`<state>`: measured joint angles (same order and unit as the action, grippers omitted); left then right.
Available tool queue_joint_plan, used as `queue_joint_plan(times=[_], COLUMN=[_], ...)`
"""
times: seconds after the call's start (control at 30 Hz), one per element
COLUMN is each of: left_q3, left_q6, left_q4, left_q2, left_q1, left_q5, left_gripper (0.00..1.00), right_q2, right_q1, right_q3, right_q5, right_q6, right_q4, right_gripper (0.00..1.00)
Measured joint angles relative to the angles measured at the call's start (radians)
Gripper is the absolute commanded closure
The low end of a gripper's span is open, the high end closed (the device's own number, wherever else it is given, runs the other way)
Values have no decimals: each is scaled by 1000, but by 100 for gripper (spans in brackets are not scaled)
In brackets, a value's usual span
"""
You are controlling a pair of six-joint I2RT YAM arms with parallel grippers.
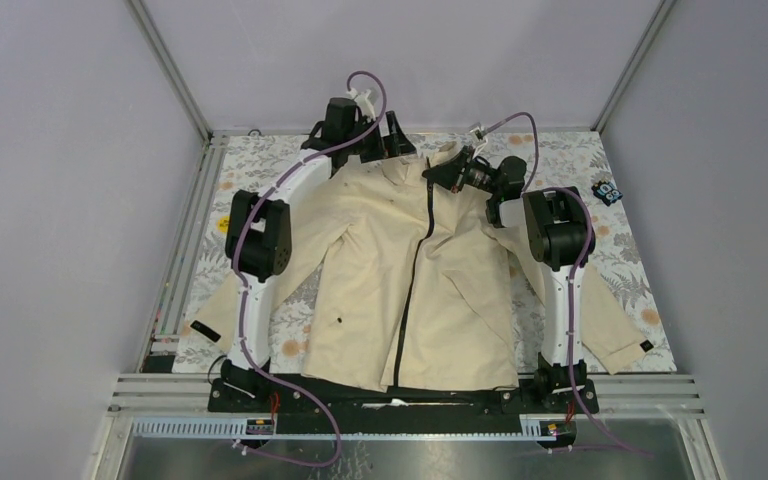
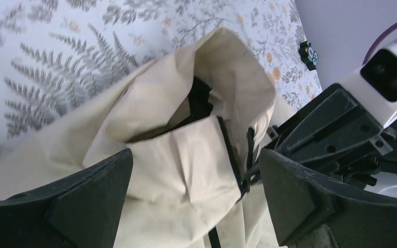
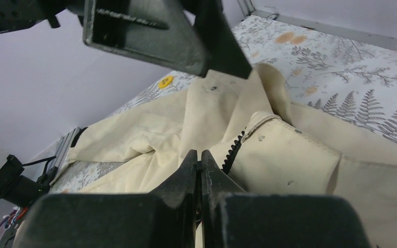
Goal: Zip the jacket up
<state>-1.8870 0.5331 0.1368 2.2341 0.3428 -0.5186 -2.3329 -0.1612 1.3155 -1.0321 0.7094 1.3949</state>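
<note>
- One jacket (image 1: 380, 290) lies flat, front up, on the fern-print table cloth (image 1: 580, 160). Its hem is at 6 o'clock by the arm bases, its collar (image 1: 440, 158) at 12 o'clock, and its sleeves spread toward 8 and 4 o'clock.
- One dark zipper (image 1: 410, 290) gives the long axis. It runs from the hem at 6 o'clock up the chest toward 12, leaning slightly toward 1 o'clock near the collar. From above it reads as one closed line for most of its length.
- Only a short stretch at the top looks unjoined. In the left wrist view the zipper (image 2: 230, 150) ends below an open, upstanding collar with dark lining showing inside it.
- Nearest to that end is the right gripper (image 1: 440, 172), which reaches in from about 4 o'clock. Its jaws are pressed together, and the fingertips (image 3: 191, 157) sit just beside the zipper teeth (image 3: 232, 150). I cannot tell whether the pull is pinched between them.
- Next out is the left gripper (image 1: 397, 135), at about 11 o'clock from the zip's top. Its jaws are spread wide and hold nothing. In its own view the left gripper (image 2: 194, 181) frames the collar and the zip's end.
- My judgement: any remaining travel runs along the zip's axis toward 12 o'clock. That makes it the right arm's pull, with the collar fabric lying just beyond the left jaws if bracing is needed.
</note>
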Motion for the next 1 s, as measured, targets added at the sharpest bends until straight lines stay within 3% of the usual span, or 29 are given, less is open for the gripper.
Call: queue_joint_plan(times=[0.23,0.5,0.67,0.8,0.93,1.0], left_q3=[-69,-251,-224,-180,-136,-121], left_q6=[-131,-213,-231,-244,-244,-237], left_q4=[-1,62,92,72,53,39], left_q2=[51,243,273,272,272,266], left_q1=[13,12,11,9,8,8], left_q5=[-80,-260,-394,-492,-546,-561], left_gripper=[1,1,14,45,93,100], right_q2=[0,0,0,1,1,1], right_q1=[-1,-1,-2,-2,-5,-7], right_q3=[-7,-23,-29,-31,-34,-40], right_q5=[-39,-53,-54,-54,-55,-54], right_q6=[40,40,39,31,22,13], right_q4=[72,81,81,80,75,68], right_gripper=[100,100,100,100,100,100])
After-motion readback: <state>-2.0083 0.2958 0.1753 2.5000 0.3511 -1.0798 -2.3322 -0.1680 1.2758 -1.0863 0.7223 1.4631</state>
